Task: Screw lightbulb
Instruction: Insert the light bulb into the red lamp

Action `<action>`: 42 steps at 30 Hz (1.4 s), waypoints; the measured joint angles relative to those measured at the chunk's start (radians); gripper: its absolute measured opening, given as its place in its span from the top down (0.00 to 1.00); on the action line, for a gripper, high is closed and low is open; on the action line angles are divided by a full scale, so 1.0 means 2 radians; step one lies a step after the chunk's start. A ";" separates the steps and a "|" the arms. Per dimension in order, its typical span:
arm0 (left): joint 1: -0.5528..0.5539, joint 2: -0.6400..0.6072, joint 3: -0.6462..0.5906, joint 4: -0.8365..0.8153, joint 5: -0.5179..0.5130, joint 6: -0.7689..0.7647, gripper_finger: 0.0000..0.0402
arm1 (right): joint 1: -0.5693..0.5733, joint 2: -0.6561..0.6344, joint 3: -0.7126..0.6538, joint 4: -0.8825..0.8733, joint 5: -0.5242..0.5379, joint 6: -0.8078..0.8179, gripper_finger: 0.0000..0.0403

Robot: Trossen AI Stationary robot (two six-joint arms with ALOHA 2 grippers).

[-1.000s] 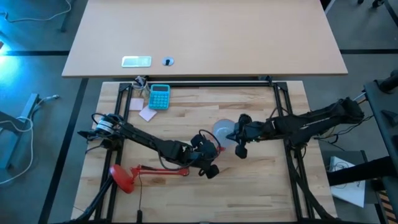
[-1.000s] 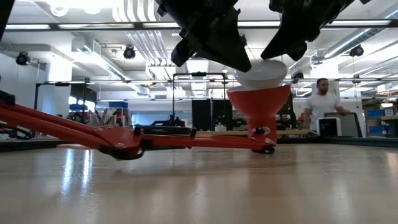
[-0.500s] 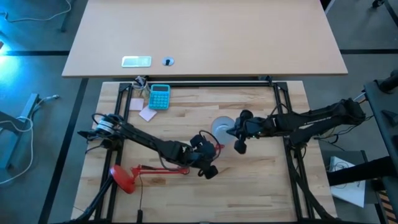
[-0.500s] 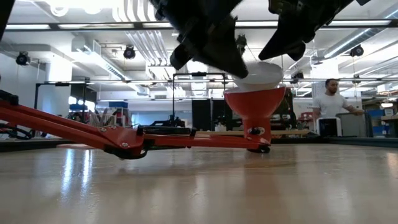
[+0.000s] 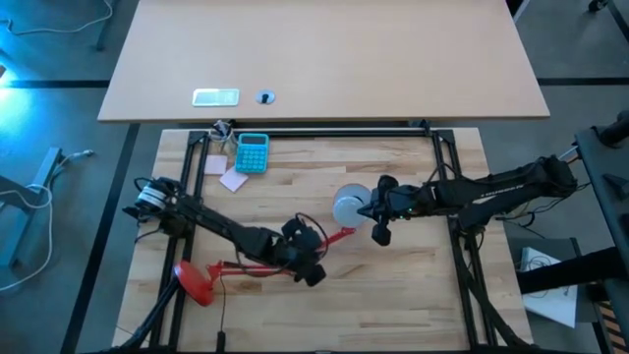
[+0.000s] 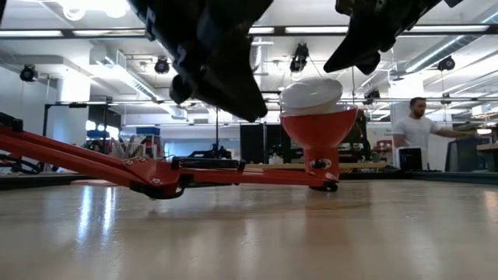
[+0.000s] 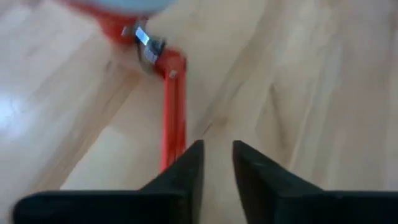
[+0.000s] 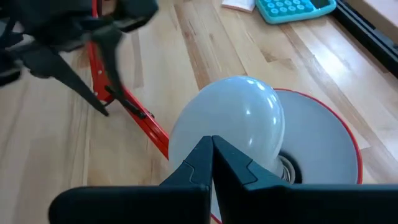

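The left gripper (image 5: pixel 313 258) has backed away leftward from the red lamp shade (image 6: pixel 319 132), jaws nearly pressed together and empty. The lightbulb (image 8: pixel 233 127) sits in the shade; right gripper (image 5: pixel 377 214), jaws together, hovers beside it, so screwing looks unfinished.

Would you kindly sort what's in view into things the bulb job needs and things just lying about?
Job:
bulb
lamp
right tool, beside the bulb
left tool, over the lamp's arm

Lying about:
calculator
paper notes
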 joint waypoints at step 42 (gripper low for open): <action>0.032 0.101 -0.002 0.034 0.024 0.035 0.80 | -0.046 0.054 0.001 0.067 -0.011 -0.038 1.00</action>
